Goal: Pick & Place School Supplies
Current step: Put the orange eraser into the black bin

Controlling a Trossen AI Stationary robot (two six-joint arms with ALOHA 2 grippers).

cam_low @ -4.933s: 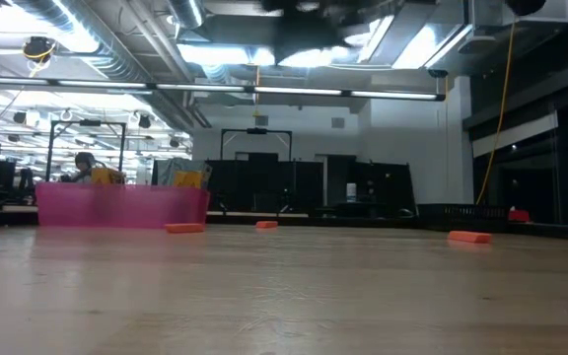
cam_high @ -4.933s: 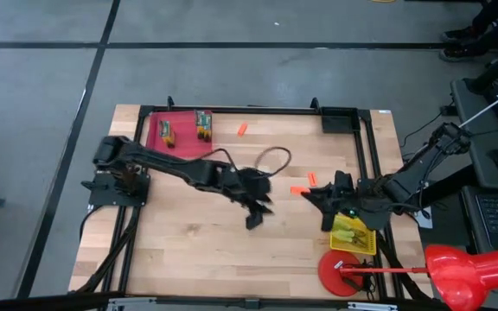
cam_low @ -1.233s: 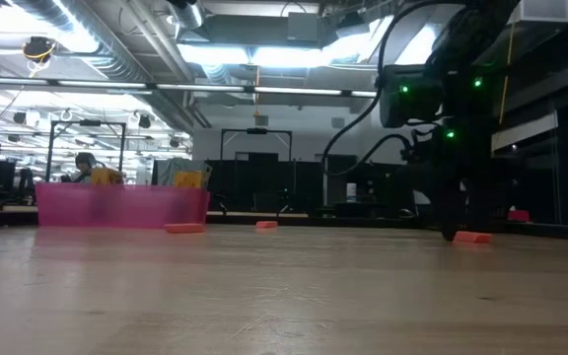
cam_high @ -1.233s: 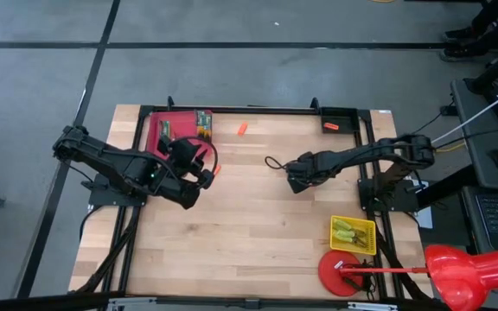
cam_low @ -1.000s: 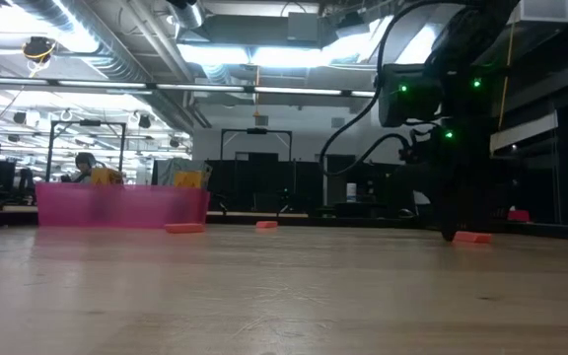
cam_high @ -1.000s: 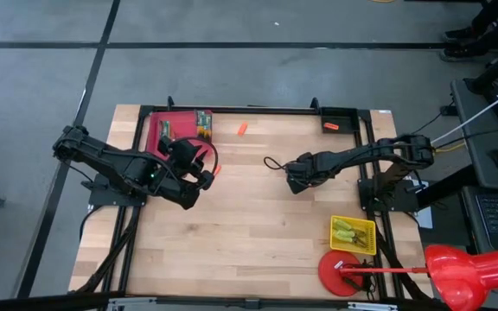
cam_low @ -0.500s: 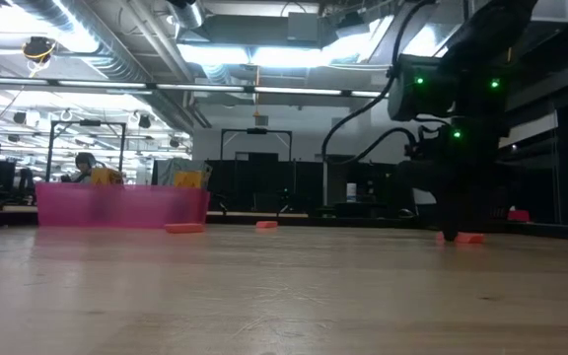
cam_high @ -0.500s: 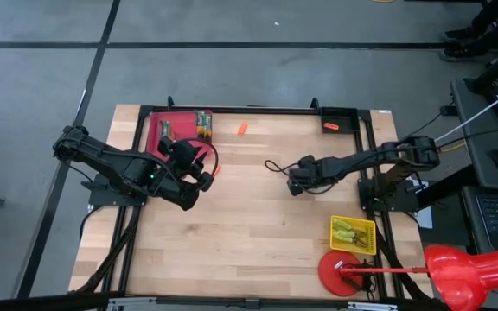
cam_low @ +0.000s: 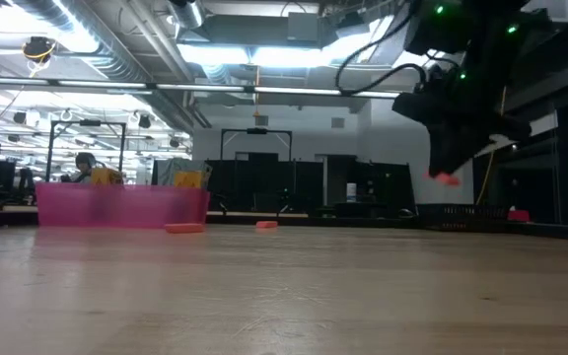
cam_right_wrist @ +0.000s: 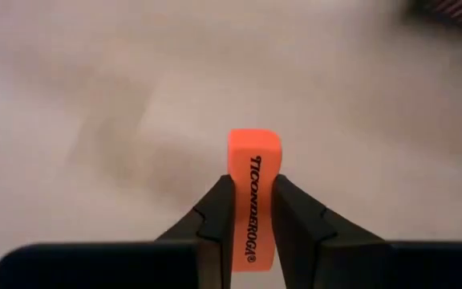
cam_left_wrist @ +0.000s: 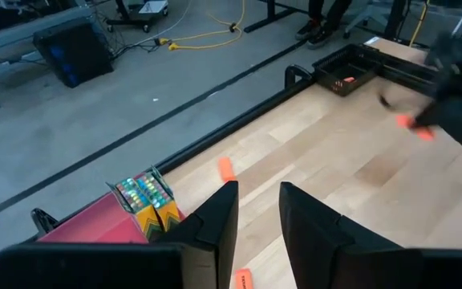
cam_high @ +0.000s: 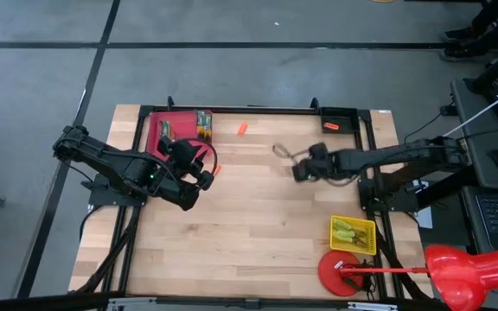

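My right gripper (cam_low: 450, 170) hangs above the table's right middle (cam_high: 301, 171), shut on an orange eraser (cam_right_wrist: 253, 172) printed TICONDEROGA. My left gripper (cam_left_wrist: 258, 210) waits raised near the pink tray (cam_high: 156, 138), open with nothing between its fingers. The tray holds three green-and-yellow crayon boxes (cam_high: 202, 123). More orange erasers lie flat on the wood: one near the far edge (cam_high: 241, 129), one beside my left gripper (cam_high: 216, 170). Another orange piece (cam_left_wrist: 345, 80) lies in a black bin (cam_high: 339, 121). My right gripper pinches the eraser's two narrow sides (cam_right_wrist: 252, 210) between its two fingers (cam_right_wrist: 217, 215). The fingers slant steeply down from the table's right side. The eraser lies flat between them, its free end (cam_right_wrist: 254, 142) sticking out past the tips, lifted clear of the table.
A yellow mesh basket (cam_high: 353, 235) with green-handled items sits at the near right, with a red round object (cam_high: 339, 273) just before it. A black frame rail (cam_high: 258, 110) runs along the far edge. Bare wood spans the middle and near side.
My right gripper has taken hold of the orange eraser that lay on the wood at the right middle. It has risen with it and drawn back toward the table's right and far edges, tipping as it went. The eraser now hangs clear of the table.
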